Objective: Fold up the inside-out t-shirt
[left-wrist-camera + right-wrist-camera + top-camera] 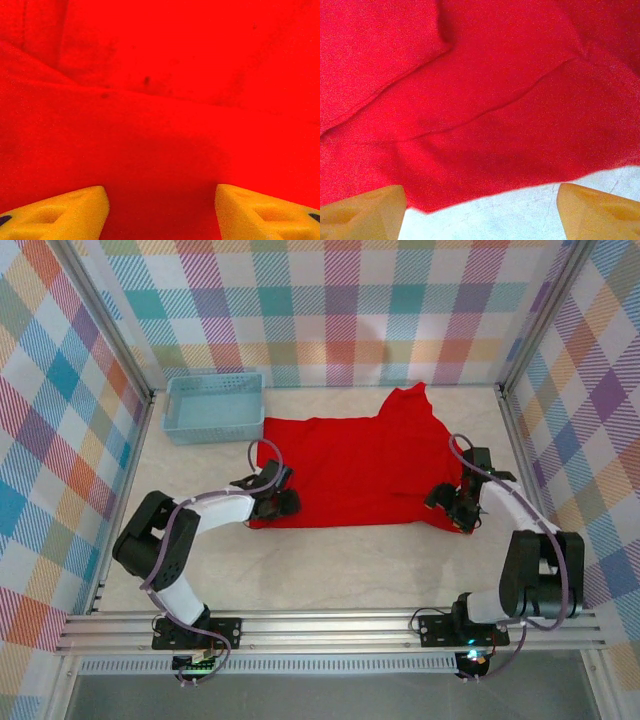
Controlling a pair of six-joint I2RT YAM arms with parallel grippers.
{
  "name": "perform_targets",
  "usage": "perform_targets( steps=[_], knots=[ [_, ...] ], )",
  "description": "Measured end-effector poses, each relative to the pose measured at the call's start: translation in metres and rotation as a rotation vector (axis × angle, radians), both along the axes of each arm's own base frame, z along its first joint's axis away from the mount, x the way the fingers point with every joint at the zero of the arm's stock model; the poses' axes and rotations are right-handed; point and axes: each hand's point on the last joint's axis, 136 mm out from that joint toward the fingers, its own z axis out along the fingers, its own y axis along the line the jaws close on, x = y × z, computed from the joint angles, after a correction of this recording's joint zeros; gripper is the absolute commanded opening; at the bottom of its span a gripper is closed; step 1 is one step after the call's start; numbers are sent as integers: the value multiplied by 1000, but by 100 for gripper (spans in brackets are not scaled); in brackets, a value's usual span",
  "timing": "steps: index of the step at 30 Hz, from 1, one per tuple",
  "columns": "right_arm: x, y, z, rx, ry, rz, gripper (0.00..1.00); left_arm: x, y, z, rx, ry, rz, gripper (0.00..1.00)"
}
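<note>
The inside-out t-shirt (360,465), plain bright red, lies spread flat across the middle of the table, one part reaching toward the back wall. My left gripper (283,502) rests low over the shirt's near left corner. In the left wrist view its yellow pads (75,212) stand apart over red cloth (160,100), gripping nothing, so it is open (162,212). My right gripper (452,503) sits at the shirt's near right corner. It is open too (482,212), its pads (365,212) wide apart just off the hem of the cloth (485,75), with bare tabletop between them.
A light-blue plastic basket (215,405) stands at the back left, just beyond the shirt's far left corner. Checked walls close in the table (330,570) on three sides. A bare strip of table runs between the shirt and the arm bases.
</note>
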Motion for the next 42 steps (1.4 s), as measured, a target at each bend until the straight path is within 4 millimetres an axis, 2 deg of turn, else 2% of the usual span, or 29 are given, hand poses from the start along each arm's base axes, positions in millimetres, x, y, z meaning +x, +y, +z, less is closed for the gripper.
perform_targets(
  steps=[6, 11, 16, 18, 20, 22, 23, 25, 27, 29, 32, 35, 37, 40, 42],
  knots=[
    [7, -38, -30, -8, 64, -182, 86, 12, 11, 1, -55, -44, 38, 65],
    [14, -54, -29, -4, 45, -261, 87, 10, 12, 2, -70, -71, 33, 67],
    [13, -67, -23, -60, 28, -292, 88, 4, 9, 6, -84, -63, 12, 72],
    [11, -73, -13, -104, 7, -290, 88, -5, 8, 9, -77, -45, -9, 74],
    [14, -74, 7, -144, -38, -262, 88, -15, 7, 17, -63, -30, -32, 77],
    [28, -65, 31, -167, -100, -203, 87, -16, 2, 31, -62, -37, -56, 79],
    [40, -54, 44, -170, -141, -155, 87, -12, -3, 40, -66, -51, -67, 79],
    [61, -27, 62, -158, -205, -59, 87, 0, -11, 57, -77, -82, -77, 78],
    [80, 3, 71, -130, -234, 31, 87, 14, -20, 67, -84, -101, -85, 77],
    [96, 31, 66, -93, -229, 107, 86, 27, -29, 63, -84, -93, -90, 76],
    [113, 60, 35, -38, -167, 179, 85, 35, -35, 35, -68, -40, -93, 76],
    [112, 63, -5, -24, -63, 186, 88, 26, -33, 4, -45, 34, -94, 76],
    [106, 58, -24, -27, -7, 170, 91, 26, -37, 7, -59, 16, -95, 77],
    [103, 48, -21, -7, -37, 113, 95, 15, -38, 4, -69, 0, -97, 78],
    [88, 33, -24, 10, -37, 50, 95, 3, -41, 6, -90, -15, -97, 79]
  ],
)
